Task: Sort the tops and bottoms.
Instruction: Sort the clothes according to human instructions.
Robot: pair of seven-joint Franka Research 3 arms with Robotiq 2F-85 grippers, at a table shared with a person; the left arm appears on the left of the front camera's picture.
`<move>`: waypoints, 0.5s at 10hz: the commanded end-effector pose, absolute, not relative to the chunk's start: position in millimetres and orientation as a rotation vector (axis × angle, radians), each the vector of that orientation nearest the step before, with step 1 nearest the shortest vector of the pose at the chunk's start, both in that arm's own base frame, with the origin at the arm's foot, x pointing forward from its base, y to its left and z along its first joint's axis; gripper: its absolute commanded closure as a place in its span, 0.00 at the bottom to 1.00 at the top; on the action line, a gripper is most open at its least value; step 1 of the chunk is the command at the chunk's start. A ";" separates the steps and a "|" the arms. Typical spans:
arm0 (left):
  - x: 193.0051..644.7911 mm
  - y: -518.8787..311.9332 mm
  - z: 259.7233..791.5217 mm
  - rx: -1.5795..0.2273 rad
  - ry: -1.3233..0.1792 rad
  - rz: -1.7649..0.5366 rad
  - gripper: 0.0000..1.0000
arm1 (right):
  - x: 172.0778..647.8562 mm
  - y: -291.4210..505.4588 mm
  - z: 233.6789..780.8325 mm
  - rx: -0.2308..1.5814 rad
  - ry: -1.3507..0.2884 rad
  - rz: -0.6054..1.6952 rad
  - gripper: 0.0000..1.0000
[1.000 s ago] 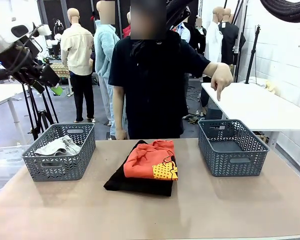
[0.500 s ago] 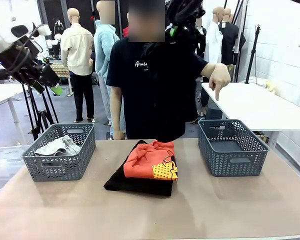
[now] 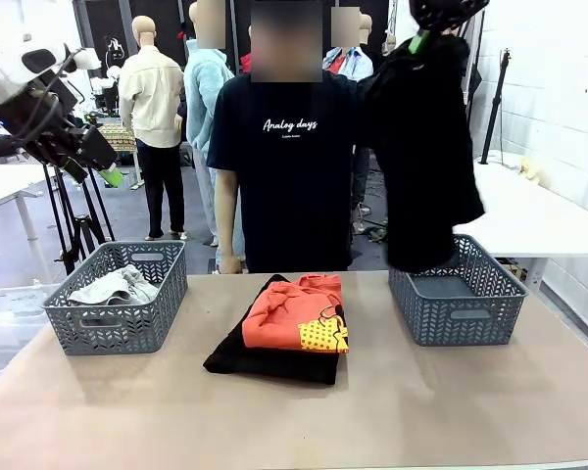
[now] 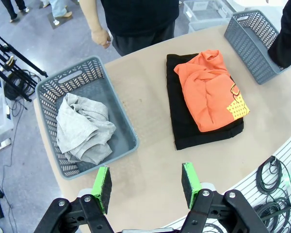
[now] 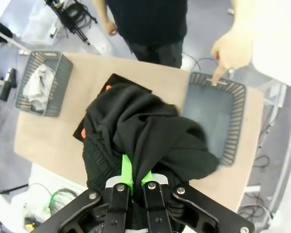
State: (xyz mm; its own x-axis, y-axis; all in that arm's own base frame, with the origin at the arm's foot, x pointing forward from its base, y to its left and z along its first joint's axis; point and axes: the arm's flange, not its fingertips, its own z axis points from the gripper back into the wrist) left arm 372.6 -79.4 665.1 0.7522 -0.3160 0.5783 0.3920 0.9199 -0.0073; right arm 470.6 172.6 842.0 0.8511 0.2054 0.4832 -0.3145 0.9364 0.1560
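Right arm: raised high over the table's right end; right gripper (image 3: 423,37) points downward above the right basket (image 3: 461,318)
Right claw: clenched on a bunched fold of a black bottom (image 3: 421,157); in the right wrist view the green pads all but meet through the cloth
Held bottom: hangs free and crumpled from the claw; its lower end reaches the basket's rim on the left side; contact with the rim cannot be told
Left arm: drawn up and back past the table's left end; left gripper (image 4: 145,180) looks down on the table edge near the left basket (image 4: 121,121)
Left claw: released; pads stand wide apart with nothing between them
Left basket: holds the crumpled grey-white top (image 4: 85,128)
Table middle: orange top (image 3: 299,313) lies folded on a second black bottom (image 3: 274,364); both between the baskets
Person's hand (image 5: 230,51): index finger points down at the right basket's far rim
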 end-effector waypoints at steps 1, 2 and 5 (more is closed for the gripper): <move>371.7 -79.4 665.4 -0.131 -0.611 -0.379 0.24 | 467.5 198.2 838.2 0.240 -0.486 0.298 1.00; 371.7 -79.4 665.4 -0.131 -0.611 -0.379 0.24 | 467.5 198.2 838.2 0.240 -0.486 0.298 1.00; 371.7 -79.4 665.4 -0.131 -0.611 -0.379 0.24 | 527.0 138.4 809.4 0.277 -0.304 0.279 1.00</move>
